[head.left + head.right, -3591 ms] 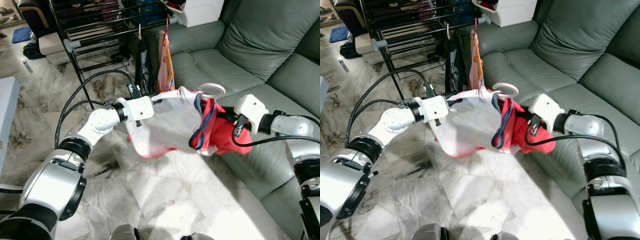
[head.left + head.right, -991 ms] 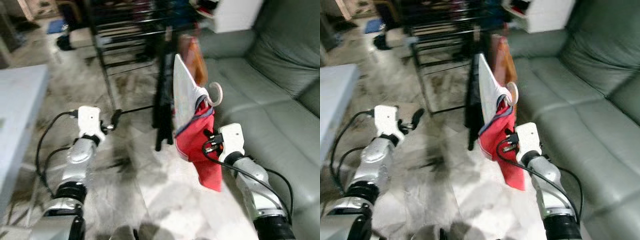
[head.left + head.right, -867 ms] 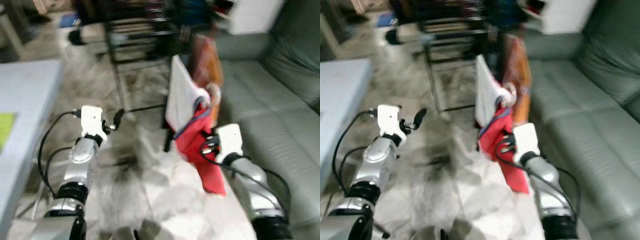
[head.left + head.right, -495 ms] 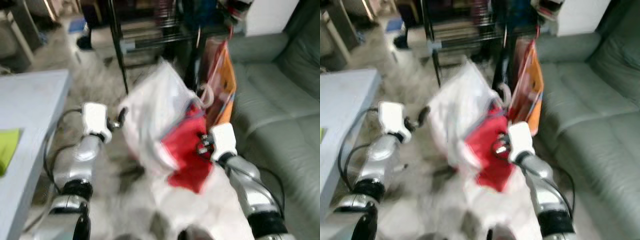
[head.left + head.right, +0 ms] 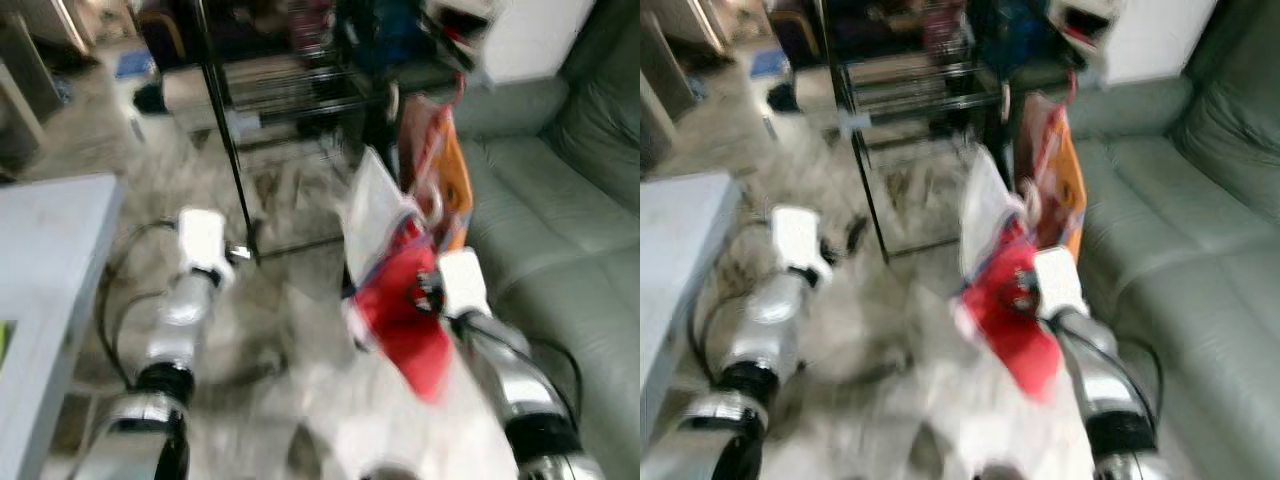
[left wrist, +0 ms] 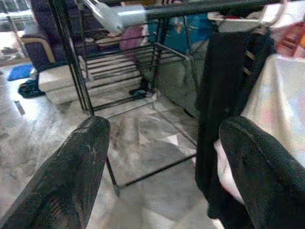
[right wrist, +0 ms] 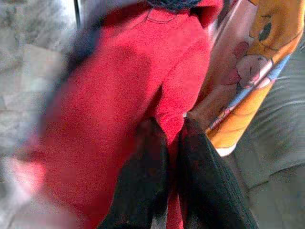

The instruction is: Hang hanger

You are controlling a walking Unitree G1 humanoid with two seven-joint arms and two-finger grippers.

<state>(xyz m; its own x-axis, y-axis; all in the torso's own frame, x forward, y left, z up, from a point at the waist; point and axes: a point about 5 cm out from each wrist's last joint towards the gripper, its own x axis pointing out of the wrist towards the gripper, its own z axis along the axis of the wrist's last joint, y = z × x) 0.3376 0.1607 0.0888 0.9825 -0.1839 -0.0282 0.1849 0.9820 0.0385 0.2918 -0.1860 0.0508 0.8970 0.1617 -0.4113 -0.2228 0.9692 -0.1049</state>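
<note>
Now red garment (image 5: 400, 305) on hanger (image 5: 432, 203) pinched by right fingers (image 7: 157, 157); left fingers (image 6: 81, 167) spread, empty. Hook best lifted over rack bar (image 6: 200, 7).

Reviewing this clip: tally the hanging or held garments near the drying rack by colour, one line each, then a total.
Red and white garment on a white hanger, pinched in the right gripper: 1
Orange cartoon-print cloth hanging on the black metal drying rack: 1
Black garment hanging on the rack, seen past the open left gripper: 1
Total: 3
</note>
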